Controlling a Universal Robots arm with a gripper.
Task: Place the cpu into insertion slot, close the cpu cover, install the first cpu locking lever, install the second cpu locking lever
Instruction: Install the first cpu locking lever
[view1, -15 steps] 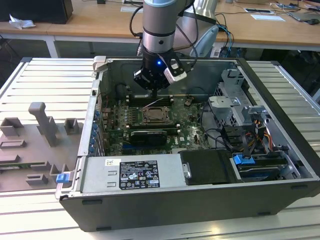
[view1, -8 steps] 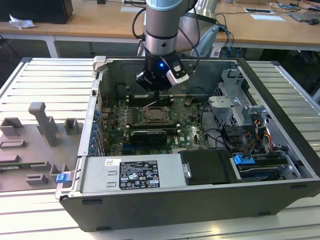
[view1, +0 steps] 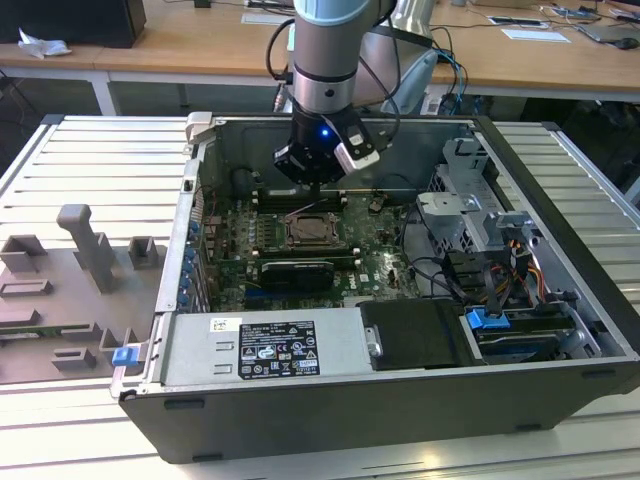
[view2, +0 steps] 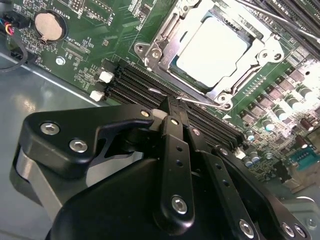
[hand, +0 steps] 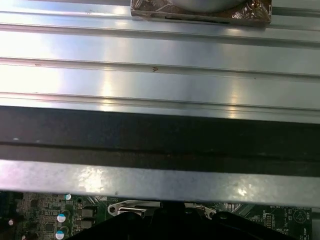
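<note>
Grey arm (view1: 322, 50), black cables, black fingers (view2: 172, 150), silver screws.

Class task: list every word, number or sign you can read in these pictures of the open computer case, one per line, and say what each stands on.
No text can be read with certainty.
Black label on the power supply: white print and symbols, too small to read.
White sticker on the same unit: too small to read.
Motherboard in the second wrist view: white lettering, illegible.
Cpu: no marking visible on its top.

A lab: open computer case (view1: 400, 300), ribbed bench (view1: 90, 160), desks (view1: 200, 45).
</note>
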